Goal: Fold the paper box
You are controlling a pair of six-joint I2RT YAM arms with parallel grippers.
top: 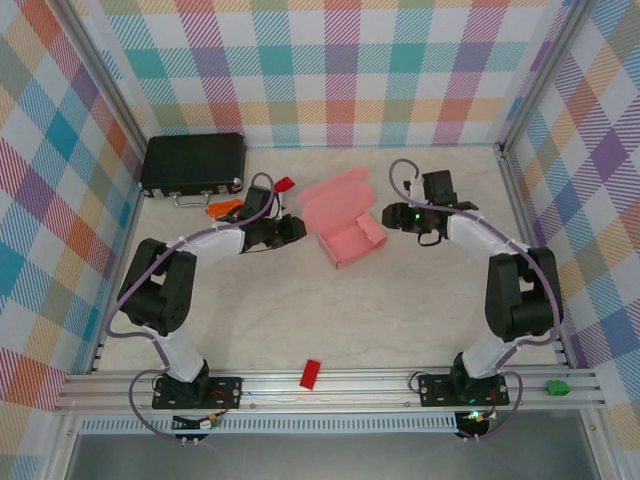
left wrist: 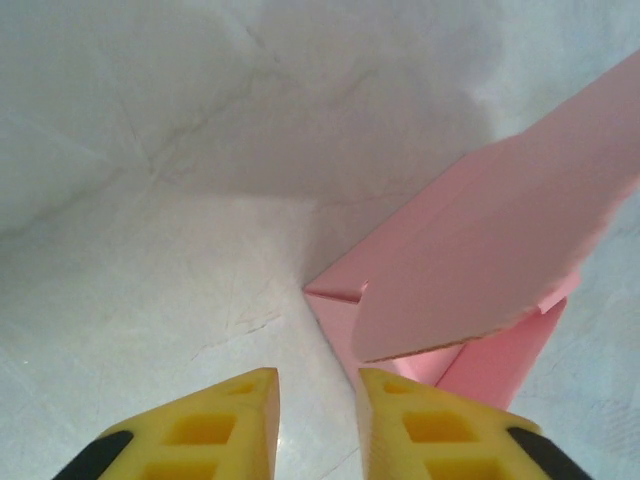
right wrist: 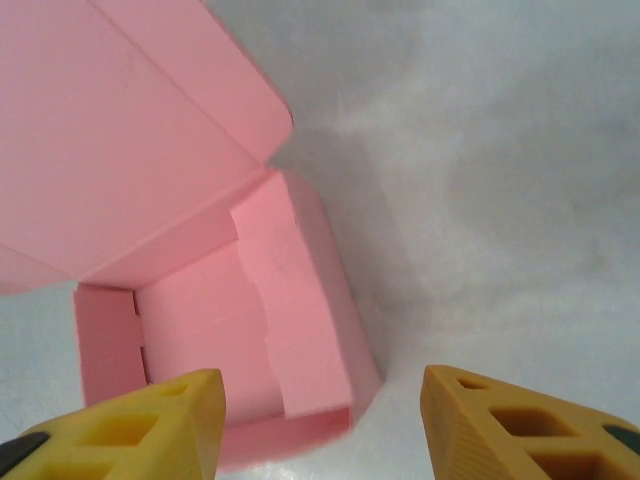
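The table [top: 300,320] carries everything. The case [top: 193,163] lies closed, well to the left of the box and further back. The box [top: 343,222] sits mid-table with its tray formed and its lid raised; both wrist views cut the lid off. The left gripper [top: 293,228] is just left of the box, jaws slightly parted and grasping nothing. The right gripper [top: 392,214] is just right of it, jaws partly open, also empty. An orange item [top: 222,208] left of the box is half hidden by the arm.

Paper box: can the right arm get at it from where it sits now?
Probably yes: the right gripper hangs open close beside the paper box, facing its open tray, with nothing between them.
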